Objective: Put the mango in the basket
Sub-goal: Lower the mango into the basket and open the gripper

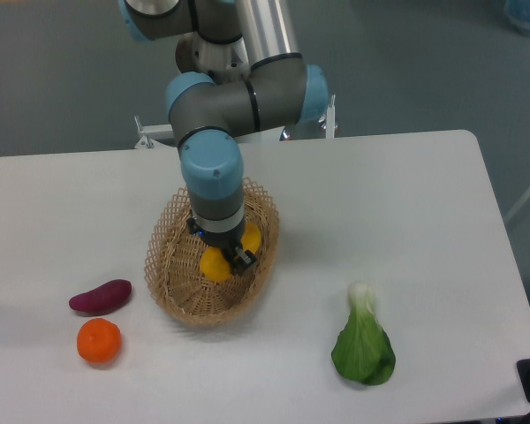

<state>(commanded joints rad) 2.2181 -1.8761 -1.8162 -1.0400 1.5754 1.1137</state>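
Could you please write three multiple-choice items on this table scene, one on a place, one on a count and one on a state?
1. Where is the mango?
A. beside the bok choy
B. inside the basket, under the claw
C. at the table's back edge

2. How many food items lie on the table outside the basket?
A. one
B. five
C. three

3. How does the bok choy lie?
A. flat, white stem end pointing away from the camera
B. standing upright on its stem
C. draped over the basket rim

Answers:
1 B: the yellow fruit shows within the basket, directly beneath the claw.
2 C: the purple sweet potato, the tangerine and the bok choy lie on the table.
3 A: its white stem is at the far end, with the green leaves nearer the camera.
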